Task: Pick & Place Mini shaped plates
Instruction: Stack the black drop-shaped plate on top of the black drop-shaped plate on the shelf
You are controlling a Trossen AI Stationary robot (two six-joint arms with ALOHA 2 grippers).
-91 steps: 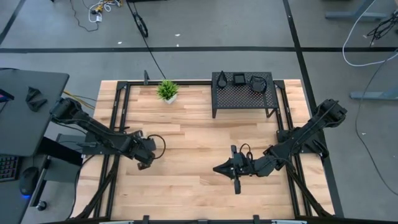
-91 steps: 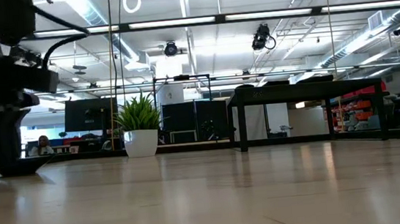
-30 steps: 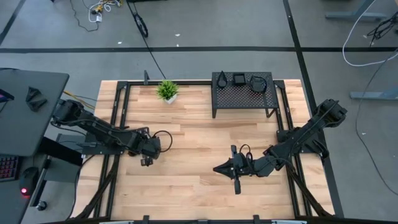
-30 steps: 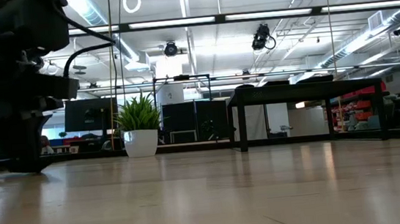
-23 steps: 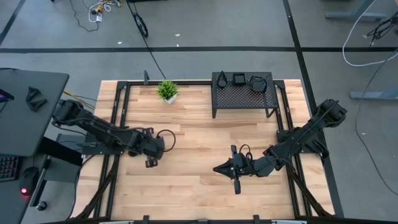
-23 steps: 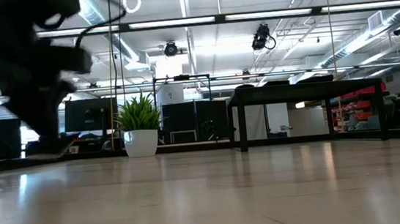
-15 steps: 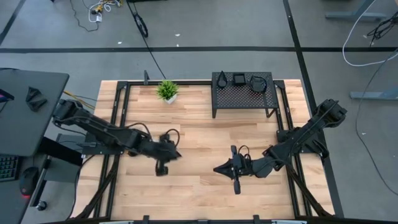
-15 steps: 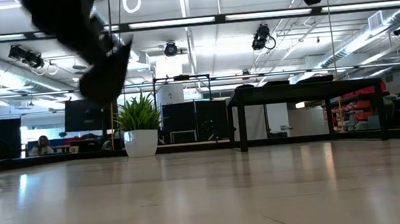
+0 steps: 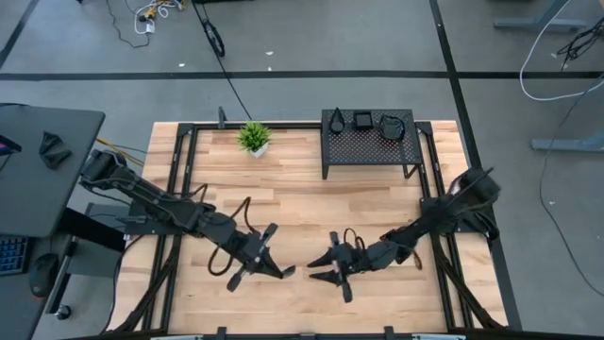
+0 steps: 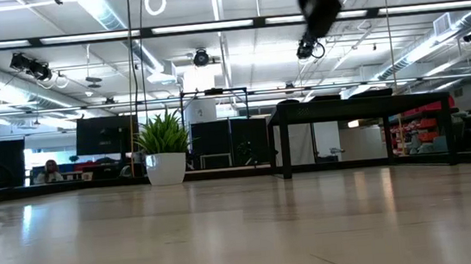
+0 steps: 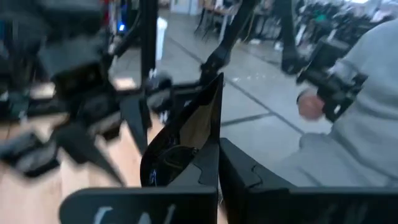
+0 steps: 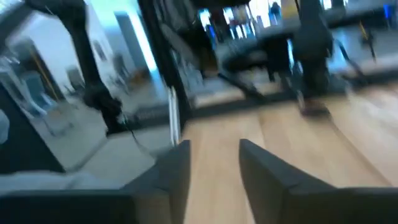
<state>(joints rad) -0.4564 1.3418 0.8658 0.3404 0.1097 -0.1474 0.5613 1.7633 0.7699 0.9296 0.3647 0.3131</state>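
One glossy black mini shaped plate (image 11: 186, 134) with a pointed tip stands between my left gripper's (image 11: 214, 158) fingers. In the high view my left gripper (image 9: 281, 270) hangs over the table's near middle, pointing toward the right edge. My right gripper (image 9: 314, 268) faces it from a short gap away. It is open (image 12: 211, 155) with nothing between its fingers. Three more black plates (image 9: 363, 121) lie flat on top of the black perforated rack (image 9: 368, 146) at the far edge. My left gripper pinches the plate between its two fingers at the plate's rounded end (image 11: 199, 168), coming in roughly level from the table's left. The plate is lifted clear of the table, and its pointed tip (image 11: 219, 81) sticks out past the fingertips (image 11: 242, 171).
A small green potted plant (image 9: 253, 138) stands near the far edge, left of the rack, and shows in the low view (image 10: 165, 152). Bare wood (image 9: 311, 203) lies between the rack and the grippers. A person in a grey sleeve (image 11: 367, 99) is beyond the table.
My left gripper has risen from the tabletop on the left side and swung quickly toward the table's middle and near edge, turning toward the right arm. My right gripper has shifted a little toward the left, closing the gap between them.
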